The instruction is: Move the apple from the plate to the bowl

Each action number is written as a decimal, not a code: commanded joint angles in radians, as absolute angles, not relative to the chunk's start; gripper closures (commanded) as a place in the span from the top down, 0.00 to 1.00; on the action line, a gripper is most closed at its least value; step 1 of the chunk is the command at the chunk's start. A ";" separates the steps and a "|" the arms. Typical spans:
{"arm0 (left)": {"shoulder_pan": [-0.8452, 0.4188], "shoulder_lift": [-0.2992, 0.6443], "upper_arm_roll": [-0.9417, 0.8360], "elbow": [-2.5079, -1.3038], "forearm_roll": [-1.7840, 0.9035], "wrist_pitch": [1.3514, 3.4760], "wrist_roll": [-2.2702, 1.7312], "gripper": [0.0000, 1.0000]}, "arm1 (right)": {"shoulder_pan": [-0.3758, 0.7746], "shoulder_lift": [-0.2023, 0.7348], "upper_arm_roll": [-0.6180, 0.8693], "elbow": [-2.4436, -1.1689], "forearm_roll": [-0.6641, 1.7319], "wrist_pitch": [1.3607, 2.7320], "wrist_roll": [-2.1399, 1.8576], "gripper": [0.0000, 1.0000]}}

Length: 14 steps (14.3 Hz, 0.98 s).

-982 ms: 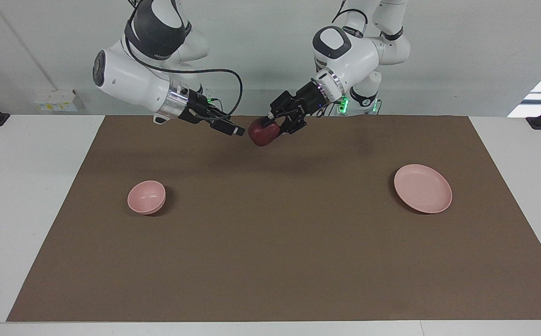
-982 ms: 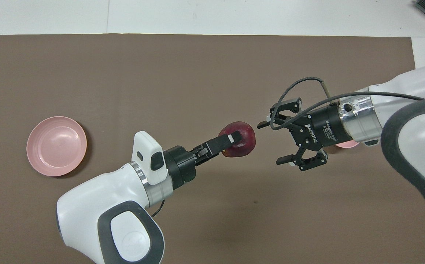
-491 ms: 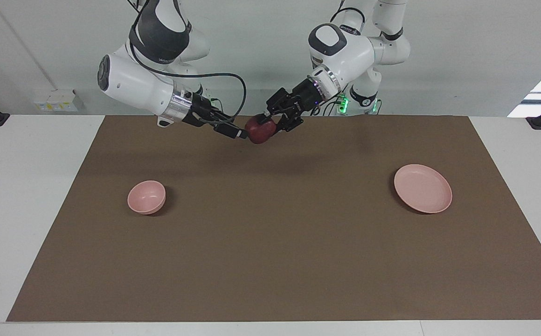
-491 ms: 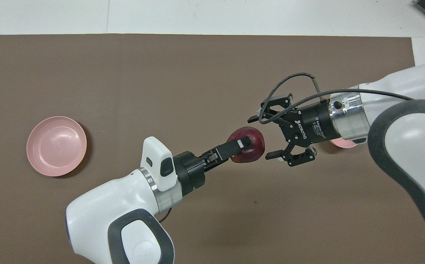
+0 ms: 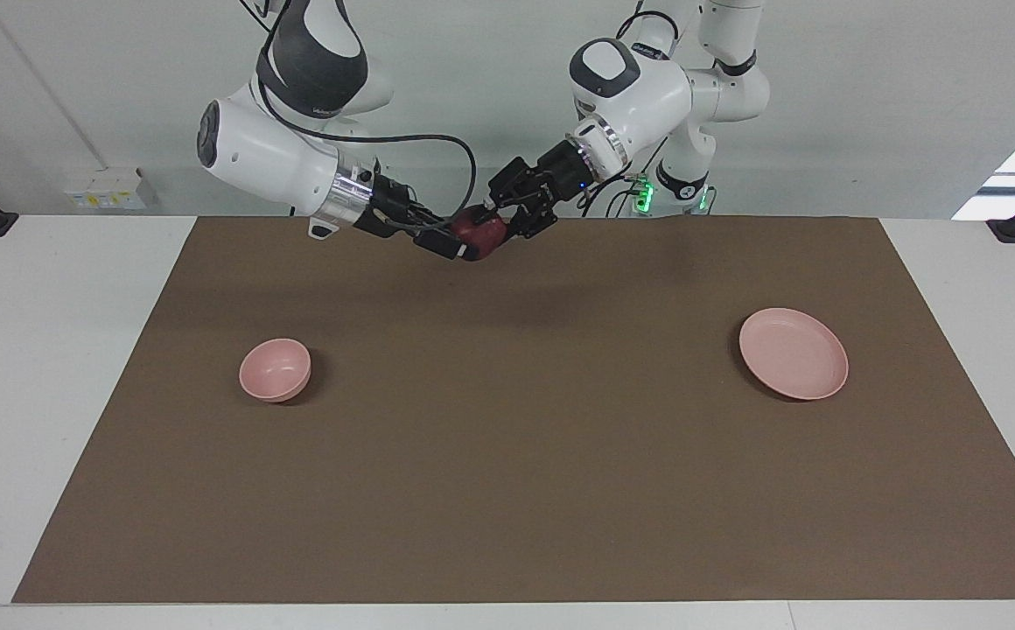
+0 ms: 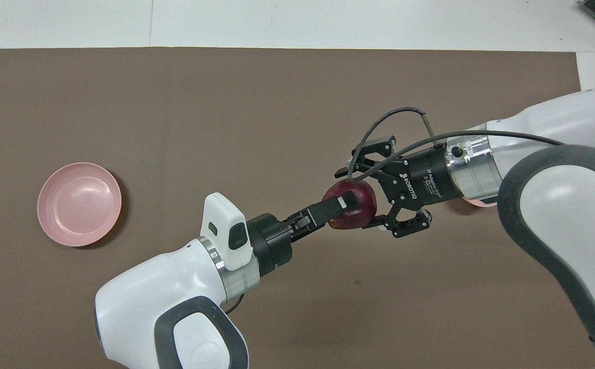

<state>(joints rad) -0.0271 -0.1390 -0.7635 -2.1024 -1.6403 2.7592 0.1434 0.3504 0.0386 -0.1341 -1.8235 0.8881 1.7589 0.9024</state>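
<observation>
In the facing view, the apple (image 5: 478,233) hangs in the air over the brown mat (image 5: 525,490), above the middle of the edge nearest the robots. The left gripper (image 5: 500,222) has its fingers closed on the apple. The right gripper (image 5: 459,246) reaches in from the other end, its fingers spread open around the fruit. The bowl (image 5: 275,369) sits on the mat toward the right arm's end of the table, and the plate (image 5: 794,353) lies bare toward the left arm's end.

In the overhead view, the left gripper (image 6: 347,207) pinches the apple (image 6: 355,211), one finger lying across its top. The right gripper (image 6: 363,200) straddles the apple with both fingers wide apart on either side. The plate (image 6: 79,204) is well apart from both arms. The bowl (image 6: 479,202) is mostly hidden under the right arm.
</observation>
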 commanded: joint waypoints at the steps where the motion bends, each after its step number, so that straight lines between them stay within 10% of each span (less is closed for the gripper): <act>1: -0.020 -0.150 -0.784 -2.089 -1.649 2.769 0.126 0.00 | 0.354 0.035 -0.135 -1.832 0.914 1.761 0.922 1.00; 5: -0.020 -0.150 -0.784 -2.089 -1.649 2.769 0.111 0.00 | 0.354 0.032 -0.135 -1.836 0.908 1.753 0.916 1.00; 8: -0.020 -0.150 -0.784 -2.089 -1.647 2.769 0.098 0.00 | 0.357 0.032 -0.135 -1.835 0.908 1.752 0.897 0.00; 12: -0.018 -0.150 -0.781 -2.091 -1.647 2.767 0.094 0.01 | 0.344 0.035 -0.135 -1.827 0.910 1.714 0.905 0.00; 14: -0.017 -0.147 -0.778 -2.089 -1.644 2.764 0.086 0.51 | 0.341 0.040 -0.135 -1.821 0.910 1.706 0.902 0.00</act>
